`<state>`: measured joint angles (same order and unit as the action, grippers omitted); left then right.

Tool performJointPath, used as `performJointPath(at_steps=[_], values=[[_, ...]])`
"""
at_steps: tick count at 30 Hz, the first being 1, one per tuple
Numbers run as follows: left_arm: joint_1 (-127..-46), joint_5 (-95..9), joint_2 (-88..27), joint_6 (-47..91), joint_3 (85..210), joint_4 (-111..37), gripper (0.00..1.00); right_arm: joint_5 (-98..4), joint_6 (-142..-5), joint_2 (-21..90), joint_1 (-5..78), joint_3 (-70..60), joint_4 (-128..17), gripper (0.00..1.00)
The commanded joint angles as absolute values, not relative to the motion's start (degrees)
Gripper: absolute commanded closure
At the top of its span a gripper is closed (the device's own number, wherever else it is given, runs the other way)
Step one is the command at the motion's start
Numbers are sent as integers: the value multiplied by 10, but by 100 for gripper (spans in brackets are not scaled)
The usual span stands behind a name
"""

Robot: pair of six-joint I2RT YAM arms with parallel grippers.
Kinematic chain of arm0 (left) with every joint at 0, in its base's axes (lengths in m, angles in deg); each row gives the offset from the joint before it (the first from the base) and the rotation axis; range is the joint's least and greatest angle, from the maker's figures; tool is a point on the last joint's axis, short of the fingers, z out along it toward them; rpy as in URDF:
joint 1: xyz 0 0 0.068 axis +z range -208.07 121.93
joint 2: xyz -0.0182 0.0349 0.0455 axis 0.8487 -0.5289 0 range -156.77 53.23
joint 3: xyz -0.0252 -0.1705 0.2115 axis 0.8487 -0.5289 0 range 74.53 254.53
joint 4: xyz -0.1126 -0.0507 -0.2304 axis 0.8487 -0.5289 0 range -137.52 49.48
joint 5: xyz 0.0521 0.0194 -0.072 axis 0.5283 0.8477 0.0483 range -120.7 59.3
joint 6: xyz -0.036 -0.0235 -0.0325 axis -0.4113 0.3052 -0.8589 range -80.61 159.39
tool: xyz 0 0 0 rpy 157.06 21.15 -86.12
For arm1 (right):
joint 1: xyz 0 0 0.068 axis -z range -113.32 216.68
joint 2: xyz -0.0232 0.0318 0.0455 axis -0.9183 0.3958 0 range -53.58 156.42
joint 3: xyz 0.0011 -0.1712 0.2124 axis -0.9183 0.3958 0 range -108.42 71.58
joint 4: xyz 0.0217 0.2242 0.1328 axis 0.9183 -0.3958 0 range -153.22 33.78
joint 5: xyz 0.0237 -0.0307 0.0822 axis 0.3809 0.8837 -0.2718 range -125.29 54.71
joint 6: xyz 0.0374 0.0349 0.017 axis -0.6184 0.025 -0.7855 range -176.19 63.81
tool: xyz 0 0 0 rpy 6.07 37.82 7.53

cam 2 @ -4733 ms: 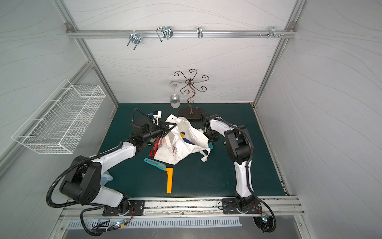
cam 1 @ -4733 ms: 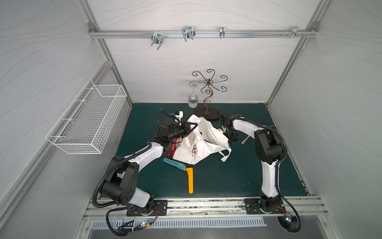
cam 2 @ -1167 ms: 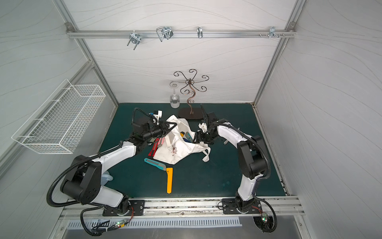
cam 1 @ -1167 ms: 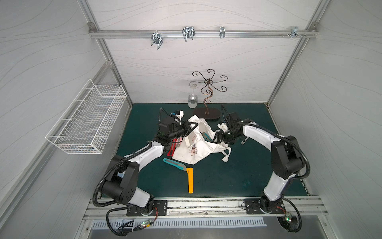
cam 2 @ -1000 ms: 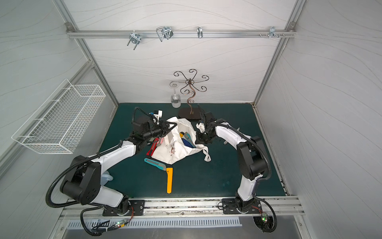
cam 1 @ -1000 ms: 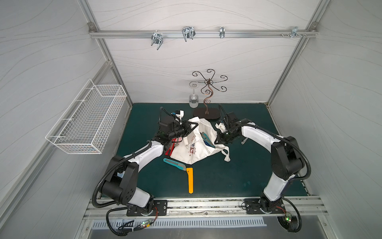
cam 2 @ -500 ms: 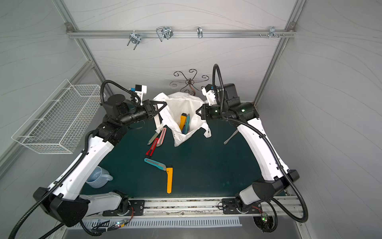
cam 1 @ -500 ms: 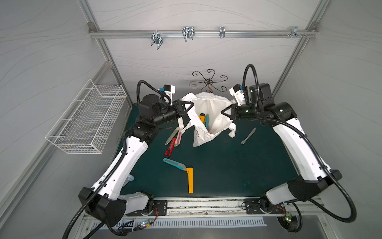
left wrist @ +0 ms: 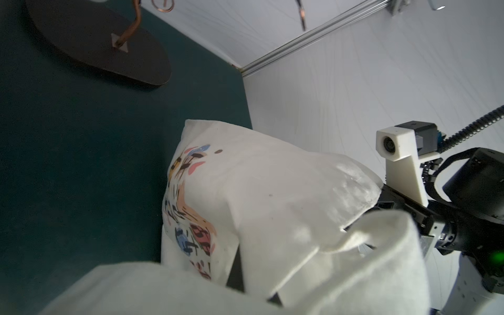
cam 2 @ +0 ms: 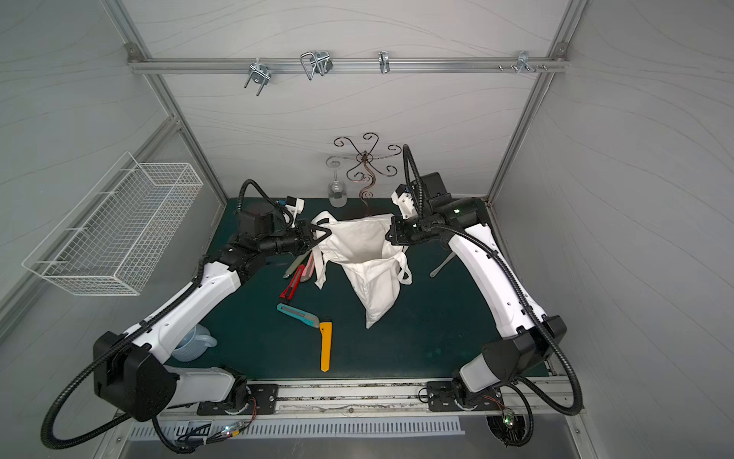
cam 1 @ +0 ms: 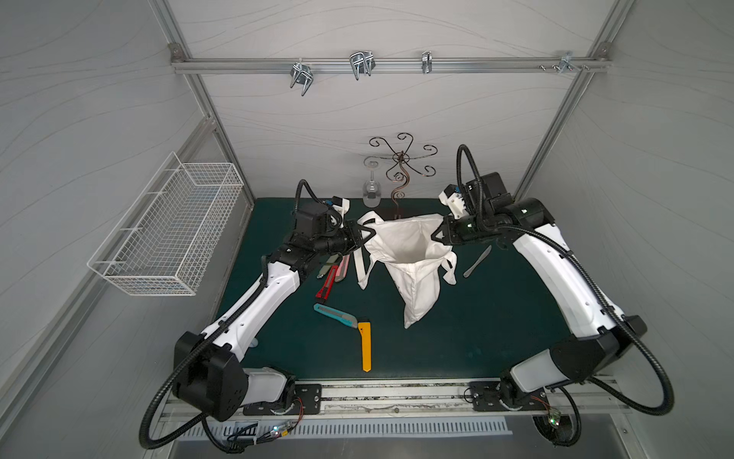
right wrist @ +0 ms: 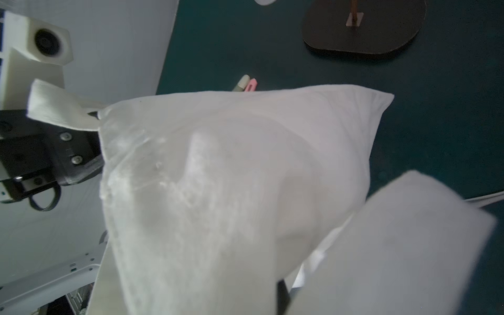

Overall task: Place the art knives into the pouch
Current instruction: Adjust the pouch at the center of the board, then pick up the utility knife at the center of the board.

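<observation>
Fingers (cam 1: 359,230) of the left gripper (cam 1: 367,234) and right gripper (cam 1: 435,237) pinch the pouch (cam 1: 413,254) rim, holding it up, open. Soft and floppy, it needs that rim hold. Which knife on the mat (cam 1: 496,318) is the art knife, I cannot tell.

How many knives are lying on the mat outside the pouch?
6: olive knife, pink knife, red knife beside the left gripper; teal knife and orange knife toward the front; grey knife near the right gripper. The pouch may hide more.
</observation>
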<state>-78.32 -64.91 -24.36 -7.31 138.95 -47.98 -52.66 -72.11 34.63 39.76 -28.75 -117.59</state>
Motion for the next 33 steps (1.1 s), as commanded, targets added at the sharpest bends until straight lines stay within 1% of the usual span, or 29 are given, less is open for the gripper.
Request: performJointPath(at_steps=[1, 3, 5, 6, 7, 9, 13, 14, 17, 21, 25, 29, 33], values=[[-773, -630, -265, -65, 1388, -432, 100, -500, -703, 381, 402, -268, -1149, 100], [-766, -630, -277, -63, 1389, -424, 100, -486, -703, 400, 401, -265, -1135, 100], [-756, -632, -290, -56, 1404, -431, 96, -478, -701, 424, 400, -272, -1127, 100], [-748, -638, -298, -54, 1414, -431, 90, -481, -701, 439, 400, -277, -1121, 100], [-741, -642, -304, -52, 1424, -435, 78, -485, -698, 453, 400, -285, -1120, 100], [-728, -643, -310, -42, 1442, -452, 59, -481, -699, 474, 400, -293, -1114, 100], [-687, -643, -294, -39, 1448, -469, 39, -473, -699, 497, 406, -291, -1099, 100], [-673, -642, -287, -41, 1446, -474, 36, -472, -699, 500, 410, -289, -1095, 100], [-650, -614, -267, -36, 1444, -521, 34, -465, -701, 504, 419, -284, -1085, 100], [-650, -559, -257, 9, 1451, -649, 34, -463, -703, 509, 432, -277, -1080, 100], [-656, -523, -224, 30, 1399, -706, 35, -460, -703, 506, 441, -264, -1074, 100], [-713, -471, -193, 51, 1364, -758, 36, -456, -703, 503, 444, -254, -1070, 100], [-794, -437, -186, 38, 1329, -783, 38, -450, -701, 498, 444, -247, -1071, 100]])
